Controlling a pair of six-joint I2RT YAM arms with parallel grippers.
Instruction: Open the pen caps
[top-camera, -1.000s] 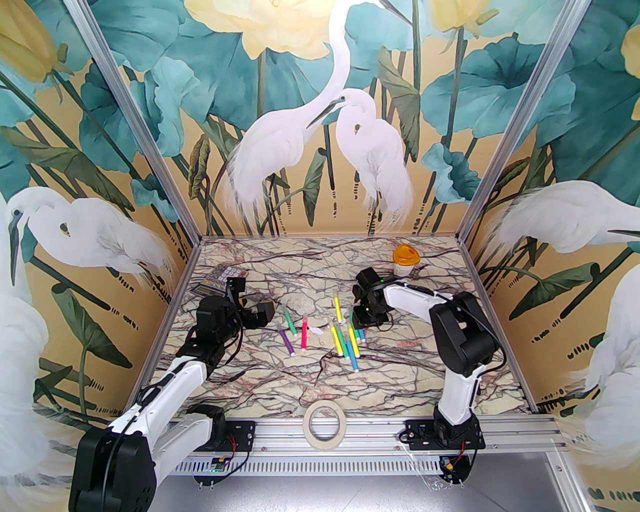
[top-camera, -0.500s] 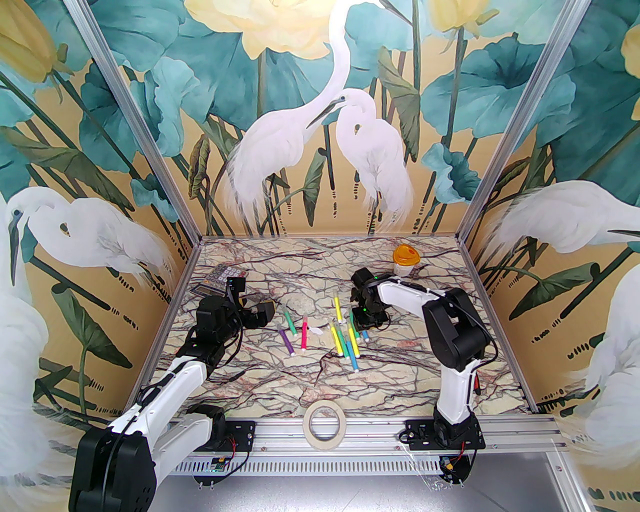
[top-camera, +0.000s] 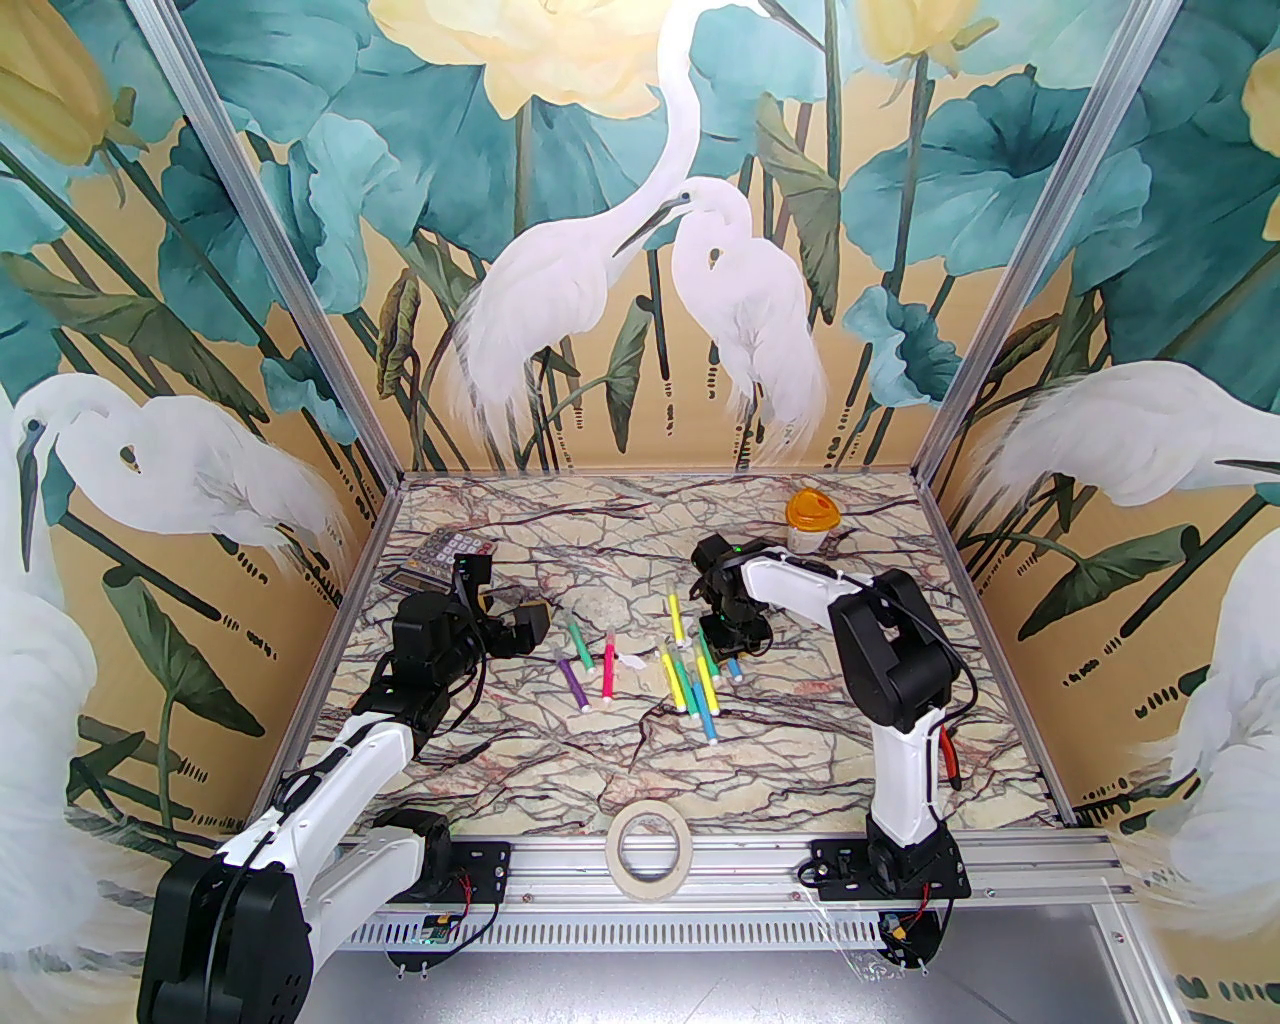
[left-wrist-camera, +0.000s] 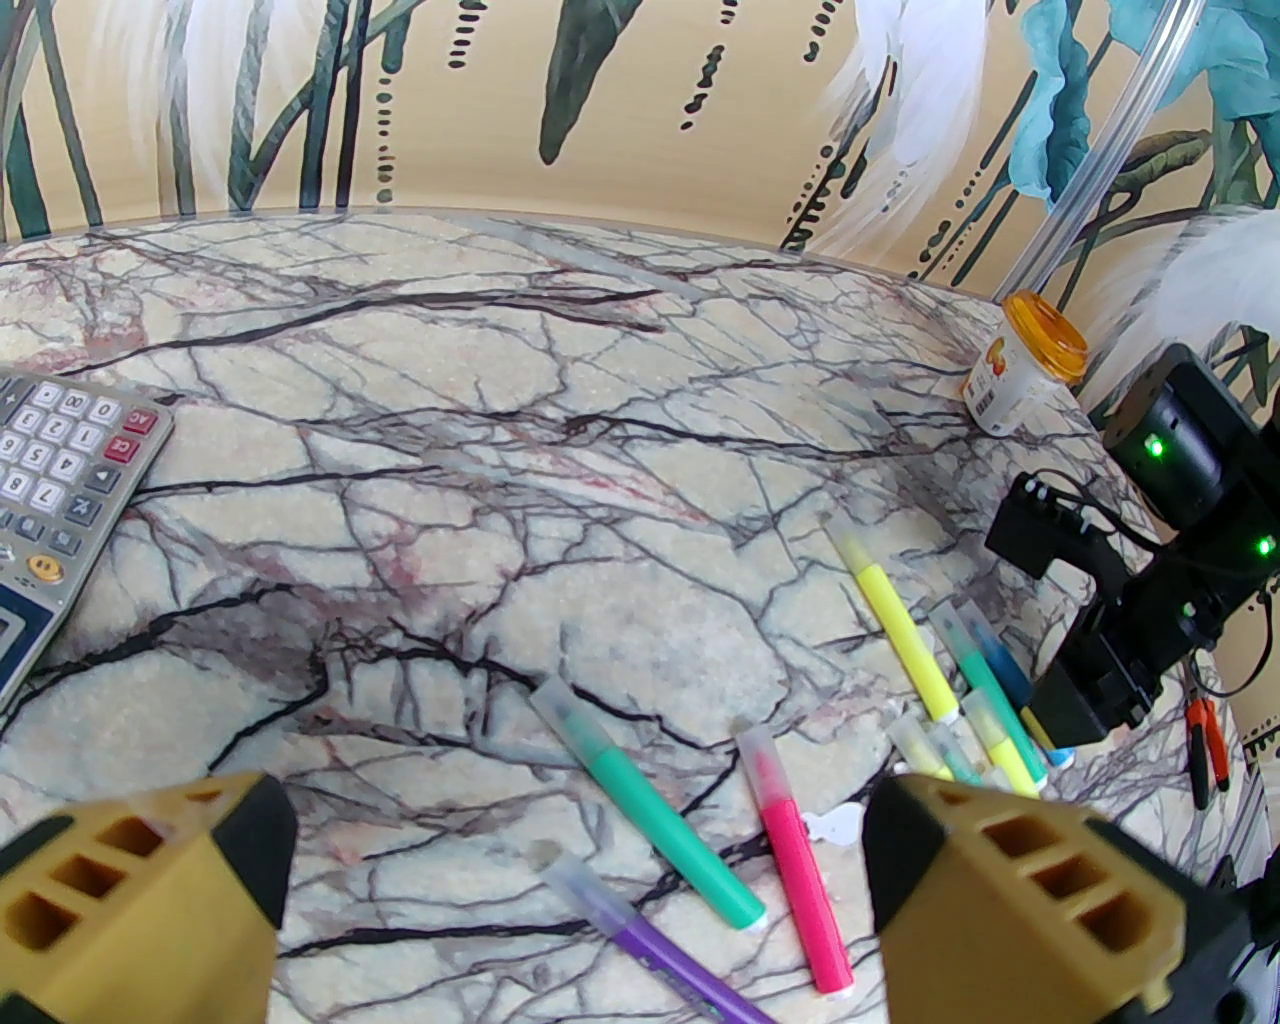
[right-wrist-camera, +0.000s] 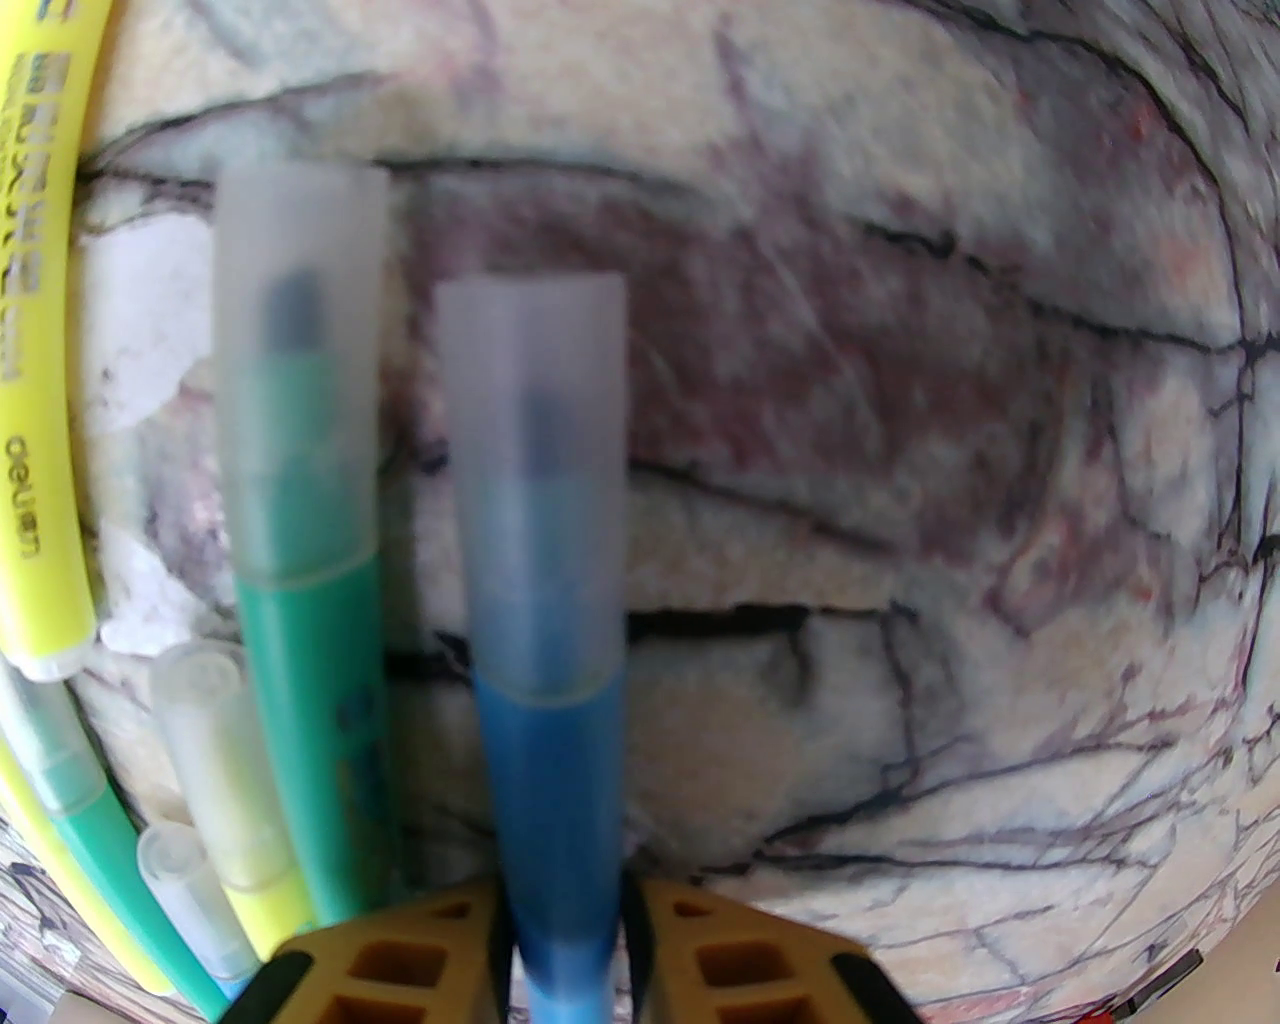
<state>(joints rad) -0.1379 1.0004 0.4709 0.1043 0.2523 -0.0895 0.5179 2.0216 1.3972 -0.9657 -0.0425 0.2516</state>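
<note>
The right claw (right-wrist-camera: 565, 930) is pinching the blue pen (right-wrist-camera: 550, 780), clear cap (right-wrist-camera: 535, 480) still on, among other pens (top-camera: 700, 690) near the tabletop's (top-camera: 800, 740) middle; the left claw (left-wrist-camera: 575, 850) is hovering spread wide nearer the left edge.

The left arm (top-camera: 330, 790) and right arm (top-camera: 905, 790) have white links, black joints, black cables and tan hollow-celled fingers (left-wrist-camera: 1030, 890)

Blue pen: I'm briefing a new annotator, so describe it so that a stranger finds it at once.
On the marble table, find the pen cluster right of centre. The blue pen lies beside a green pen; alone, it is pinched in the right pincer, clear cap on.
</note>
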